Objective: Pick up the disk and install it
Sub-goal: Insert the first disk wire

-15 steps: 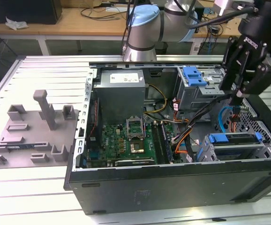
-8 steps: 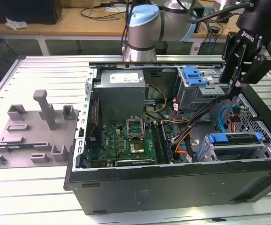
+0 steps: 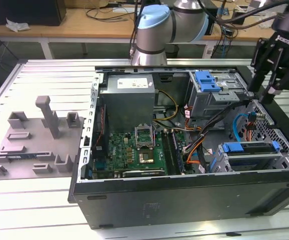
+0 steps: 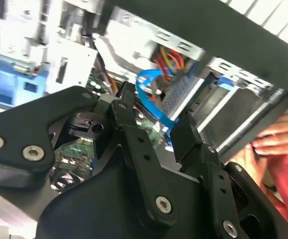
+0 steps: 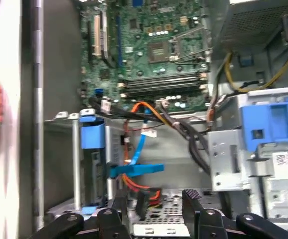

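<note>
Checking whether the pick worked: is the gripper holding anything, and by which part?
Nothing is held. The gripper is open over the case, its fingers apart, with only cables visible behind the gap.

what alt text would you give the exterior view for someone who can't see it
A black gripper hangs over the end of an open computer case on the exterior view's right, near grey drive cages with blue latches. The case lies on a slatted metal table, motherboard exposed, with a grey fixture of upright posts on the exterior view's left.
</note>
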Robot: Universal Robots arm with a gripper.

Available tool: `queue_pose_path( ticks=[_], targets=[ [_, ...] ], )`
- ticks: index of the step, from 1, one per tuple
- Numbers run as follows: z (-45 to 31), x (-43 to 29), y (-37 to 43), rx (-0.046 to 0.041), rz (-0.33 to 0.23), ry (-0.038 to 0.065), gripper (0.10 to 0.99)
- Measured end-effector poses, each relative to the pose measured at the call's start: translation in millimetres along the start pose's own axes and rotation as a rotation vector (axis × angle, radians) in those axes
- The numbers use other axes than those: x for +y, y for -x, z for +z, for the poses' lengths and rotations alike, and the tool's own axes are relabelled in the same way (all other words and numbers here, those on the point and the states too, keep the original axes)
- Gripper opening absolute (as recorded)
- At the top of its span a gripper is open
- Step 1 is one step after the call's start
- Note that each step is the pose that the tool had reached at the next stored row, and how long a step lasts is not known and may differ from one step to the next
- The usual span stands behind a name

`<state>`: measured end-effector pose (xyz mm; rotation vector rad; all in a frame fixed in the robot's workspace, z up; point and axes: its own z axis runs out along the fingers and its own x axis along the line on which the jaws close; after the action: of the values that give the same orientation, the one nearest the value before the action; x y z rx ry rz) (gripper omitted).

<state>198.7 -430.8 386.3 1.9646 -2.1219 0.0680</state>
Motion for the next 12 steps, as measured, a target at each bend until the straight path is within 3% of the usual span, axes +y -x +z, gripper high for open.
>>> queue_pose_path(
  ticks=[1, 2, 5, 7, 8, 11, 12],
  targets=[
    [-0.2, -3.1, 0.2, 0.0115, 0.002, 0.001, 0.565],
    [0.2, -6.2, 0.7, 0.0168, 0.006, 0.002, 0.565],
    [2.1, -7.5, 1.3, 0.0187, 0.034, 0.003, 0.565],
    [2.9, -7.6, 1.4, 0.0236, 0.065, -0.004, 0.565],
    [3.0, -7.7, 1.5, 0.0306, 0.07, -0.008, 0.565],
    [3.1, -7.7, 1.5, 0.0675, 0.088, -0.024, 0.565],
    [3.2, -7.7, 1.5, 0.0761, 0.093, -0.028, 0.565]
  ],
)
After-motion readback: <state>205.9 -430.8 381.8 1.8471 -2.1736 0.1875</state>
